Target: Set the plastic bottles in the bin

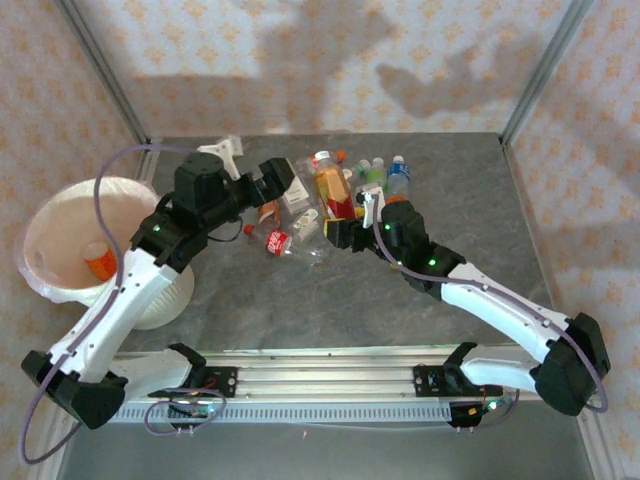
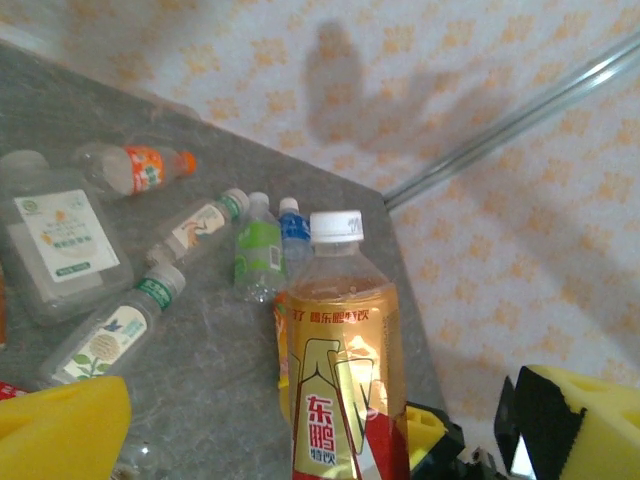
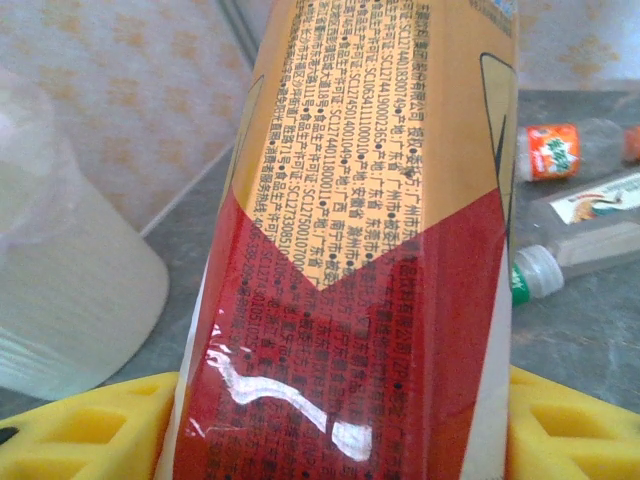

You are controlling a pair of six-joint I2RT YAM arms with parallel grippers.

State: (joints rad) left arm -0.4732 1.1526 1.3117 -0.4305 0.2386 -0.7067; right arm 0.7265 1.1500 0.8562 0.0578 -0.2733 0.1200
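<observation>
Since the bottles overlap, the count is a minimum: at least nine small clear plastic bottles (image 1: 320, 200) lie heaped at 12 o'clock on the worktop (image 1: 460, 200). One more, an orange-labelled bottle (image 1: 100, 262), lies inside the bin. One bin (image 1: 45, 225), round, pale pinkish-white, lined with a thin translucent white bag, at 9 o'clock by the worktop's edge. Two arms, two hands.

Right hand (image 3: 330, 425): yellow pads (image 3: 80, 430) pressed against both sides of a gold-and-red-labelled bottle (image 2: 345, 370) with a white cap and red Chinese print. It is over the heap's middle, cap toward 12 o'clock. It is clear of the surface.

Left hand (image 2: 320, 430): spread wide, holding nothing, facing that bottle from 9 o'clock.

Left wrist view, sorted:
- one flat square bottle (image 2: 55, 240), white label
- one orange-capped bottle (image 2: 140, 168)
- two with green caps
- one green-labelled (image 2: 258, 255)
- one blue-labelled (image 2: 293, 228)

Top view: one red cola-style label (image 1: 278, 240).

Worktop: grey, mottled, stone-look. Walls (image 1: 300, 60): pale paper with an orange floral motif, arm shadows across it. Metal frame posts (image 1: 540, 70) at the far corners.
</observation>
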